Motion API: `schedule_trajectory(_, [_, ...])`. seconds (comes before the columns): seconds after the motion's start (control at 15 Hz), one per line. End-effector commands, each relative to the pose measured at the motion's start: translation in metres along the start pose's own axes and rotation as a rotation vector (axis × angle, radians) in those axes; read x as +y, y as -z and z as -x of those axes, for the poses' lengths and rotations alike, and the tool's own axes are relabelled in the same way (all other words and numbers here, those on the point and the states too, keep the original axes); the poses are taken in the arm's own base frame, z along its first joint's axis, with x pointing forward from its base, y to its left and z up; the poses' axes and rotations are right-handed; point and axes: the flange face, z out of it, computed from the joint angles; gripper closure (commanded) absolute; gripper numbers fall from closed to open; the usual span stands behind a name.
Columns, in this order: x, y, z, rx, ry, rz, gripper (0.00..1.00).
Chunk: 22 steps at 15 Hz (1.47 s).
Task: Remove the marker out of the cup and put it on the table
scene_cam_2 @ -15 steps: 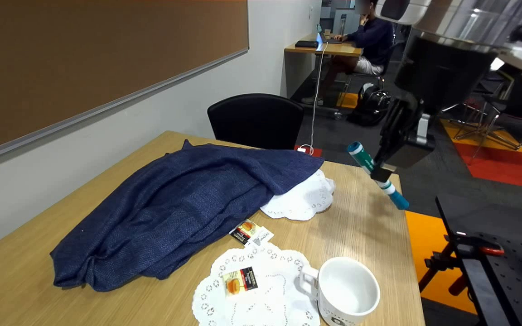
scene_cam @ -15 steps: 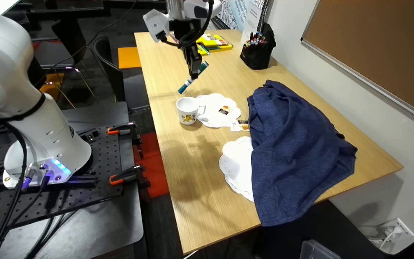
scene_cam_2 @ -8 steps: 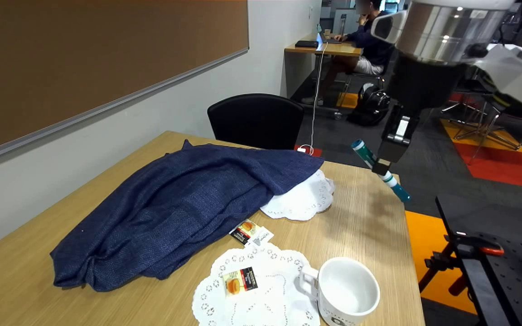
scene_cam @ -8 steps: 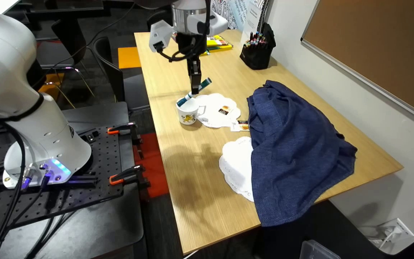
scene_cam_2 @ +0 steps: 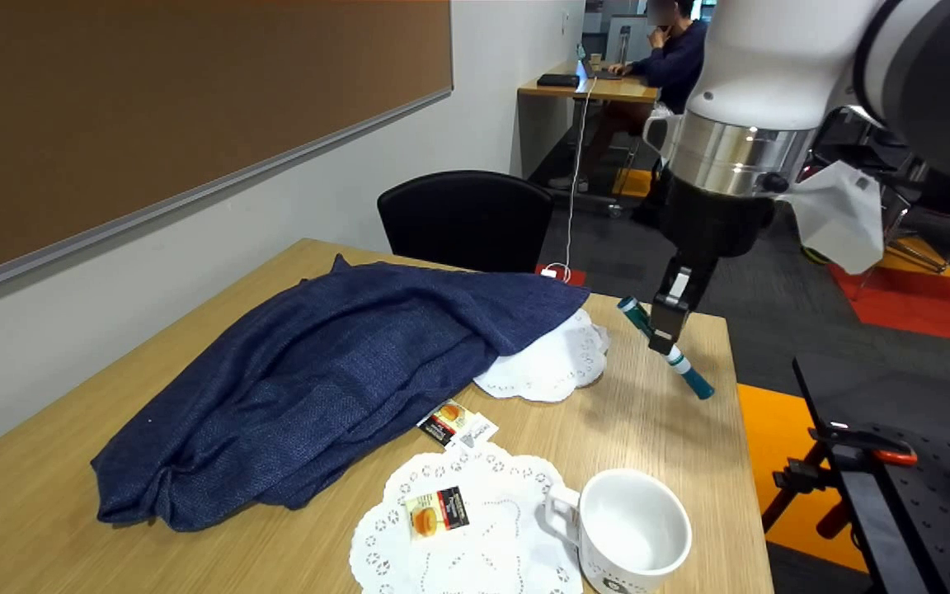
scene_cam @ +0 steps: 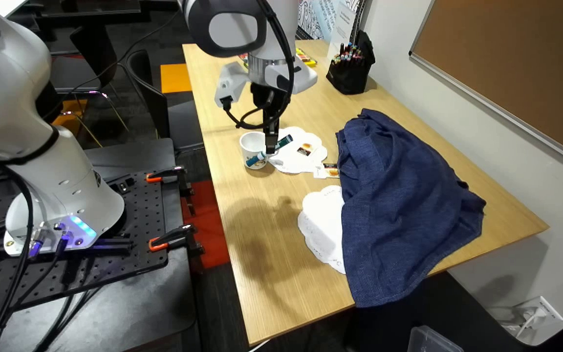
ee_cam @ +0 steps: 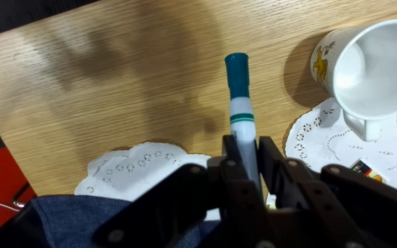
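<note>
Your jaws are pinching the marker [ee_cam: 242,117] near its middle, with one black tip on each side of it. You hold it up in the air above the wooden worktop [scene_cam_2: 46,511], and it is out of the white mug [ee_cam: 367,75]. It leans, and its teal cap [ee_cam: 238,74] is the low end in both exterior views. In the wrist view, the cap points up, away from your jaws.

In that same view, the mug stands to the right of your jaws, apart from the marker, with a yellow picture [ee_cam: 321,65] on its side. Its handle [ee_cam: 372,129] reaches over a lacy paper doily [ee_cam: 322,137], also to the right of your jaws, and a small packet [scene_cam_2: 438,511] lies on that doily. A second lacy doily [ee_cam: 146,165] is to the left of your jaws, with part of a dark blue cloth [ee_cam: 81,220] on top of it. In an exterior view, a black case [scene_cam: 347,80] full of pens [scene_cam: 349,55] stands well behind your jaws.
</note>
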Motion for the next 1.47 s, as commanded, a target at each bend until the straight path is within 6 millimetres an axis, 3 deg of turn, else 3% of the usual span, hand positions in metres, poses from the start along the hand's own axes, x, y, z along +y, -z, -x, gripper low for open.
schedule_trajectory(0.0, [-0.002, -0.029, -0.010, -0.009, -0.032, 0.014, 0.95])
schedule_trajectory(0.6, [0.008, -0.095, -0.028, -0.131, -0.180, 0.044, 0.95])
schedule_trajectory(1.13, [0.023, -0.111, -0.057, -0.151, -0.369, -0.041, 0.95])
schedule_trajectory(1.2, [0.023, -0.112, -0.060, -0.155, -0.384, -0.048, 0.54])
schedule_trajectory(1.27, [0.023, -0.113, -0.062, -0.156, -0.391, -0.047, 0.53])
schedule_trajectory(1.4, [0.023, -0.112, -0.065, -0.152, -0.396, -0.045, 0.38])
